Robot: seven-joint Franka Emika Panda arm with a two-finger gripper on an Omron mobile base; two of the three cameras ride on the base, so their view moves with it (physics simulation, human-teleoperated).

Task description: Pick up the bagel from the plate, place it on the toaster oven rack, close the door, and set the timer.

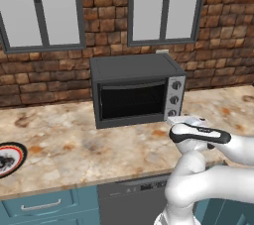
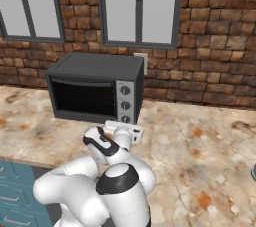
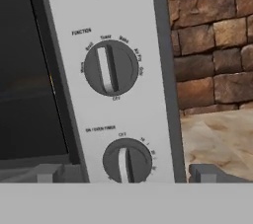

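Left base view – toaster oven (image 1: 136,92): I see it on the marble counter (image 1: 74,144) against the brick wall, the door (image 1: 131,101) shut and upright.
Left base view – plate (image 1: 9,158): at the far left edge of the counter, well apart from the oven; I cannot make out the bagel on it.
Left base view – gripper (image 1: 174,120): just in front of the oven's lower right corner, below the knob column.
Right base view – gripper (image 2: 125,130): level with the lowest knob (image 2: 125,119), close to the control panel.
Hand view – function knob (image 3: 110,67): centre of the silver panel, pointer near vertical.
Hand view – timer knob (image 3: 127,161): lowest, pointer toward OFF, between the two fingertips (image 3: 48,173).
Hand view – jaws: spread wide, one tip on each side of the timer knob, gripping nothing.
Hand view – door glass: dark; the rack and bagel are not discernible.
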